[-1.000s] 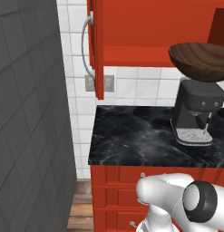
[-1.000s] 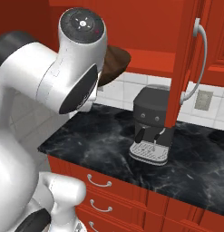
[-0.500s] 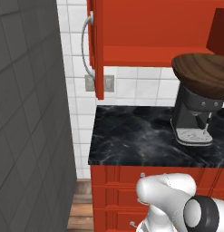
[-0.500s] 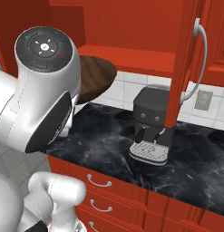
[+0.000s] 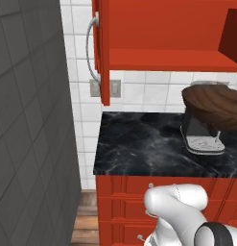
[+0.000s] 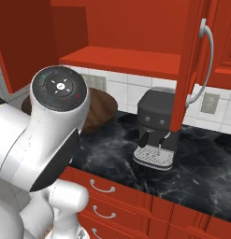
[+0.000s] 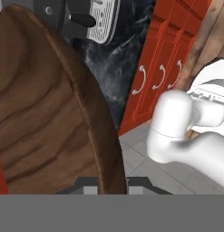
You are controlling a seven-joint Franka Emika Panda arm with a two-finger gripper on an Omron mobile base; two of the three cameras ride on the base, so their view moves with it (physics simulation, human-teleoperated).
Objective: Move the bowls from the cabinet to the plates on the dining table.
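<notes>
Bowl, the dark brown wooden one, is sitting clamped by its rim between the nearly closed jaws of the gripper, its grained inside spreading up and to the left of the fingertips in the hand view. Carried clear of the cabinet, it is hanging in the air just in front of the coffee machine and above the narrow black counter. Compared with half a second ago, the bowl is sitting lower in the left base view, now covering the upper body of the coffee machine, and in the right base view it is showing beside the arm's near joint, which has dropped and is now hiding less of it. Beyond the jaws, red drawers with curved handles are running below the counter edge. Farther back, the cabinet's red shelf is standing with its door swung open, and white wall tiles are lying behind the counter.
</notes>
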